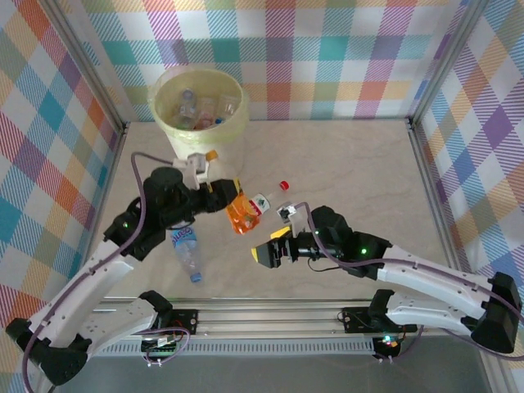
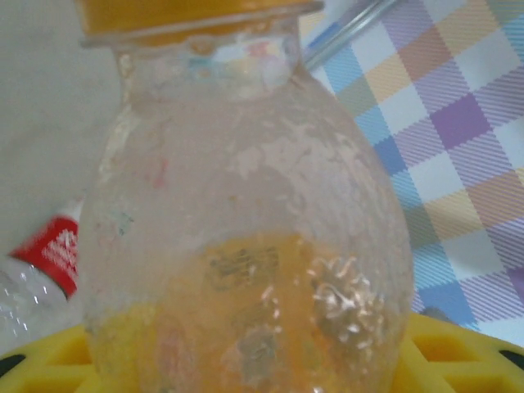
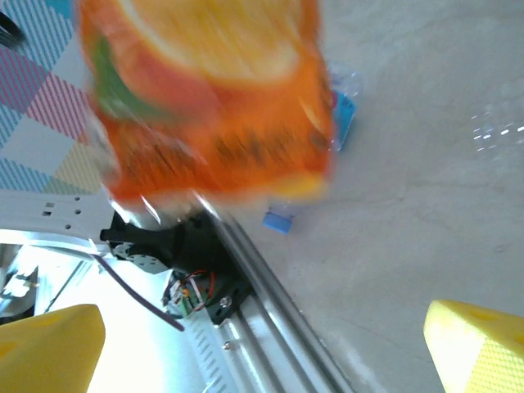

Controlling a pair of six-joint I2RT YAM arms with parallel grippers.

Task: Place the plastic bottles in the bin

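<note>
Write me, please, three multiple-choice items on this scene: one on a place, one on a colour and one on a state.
1. Where is the blue-labelled bottle? A in the bin; B lying on the table, near left; C upright by the far wall.
2. What colour is the label of the bottle in the left gripper? A green; B blue; C orange.
3. How do the right gripper's fingers stand? A wide apart, empty; B shut on a cap; C shut on a bottle.
Answers: B, it lies flat there; C, orange print covers it; A, nothing is gripped between them.
</note>
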